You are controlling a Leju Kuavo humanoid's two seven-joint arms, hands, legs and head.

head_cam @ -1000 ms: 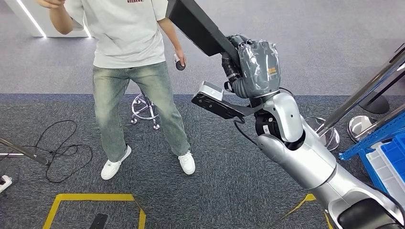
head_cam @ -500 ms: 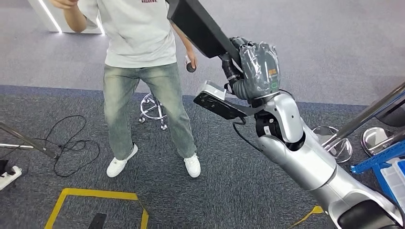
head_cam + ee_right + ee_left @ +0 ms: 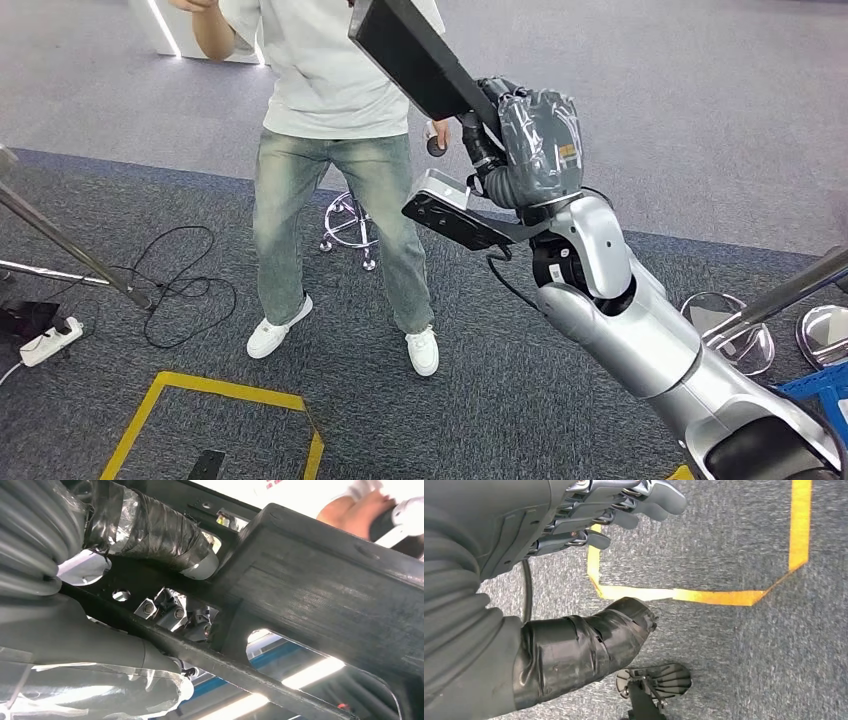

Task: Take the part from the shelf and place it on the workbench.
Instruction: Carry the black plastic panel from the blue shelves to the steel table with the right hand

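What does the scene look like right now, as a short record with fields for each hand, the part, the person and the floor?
right hand: raised, grips the black part
part: long black piece, held up high, slanting up and away from the hand
left hand: holds nothing, fingers apart, over the carpet
person: standing just beyond the part, small dark object in one hand
floor: grey carpet with yellow tape lines, a black cable, a white power strip

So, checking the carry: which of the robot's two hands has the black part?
The right hand, raised, grips the black part. The left hand holds nothing, fingers apart above the carpet.
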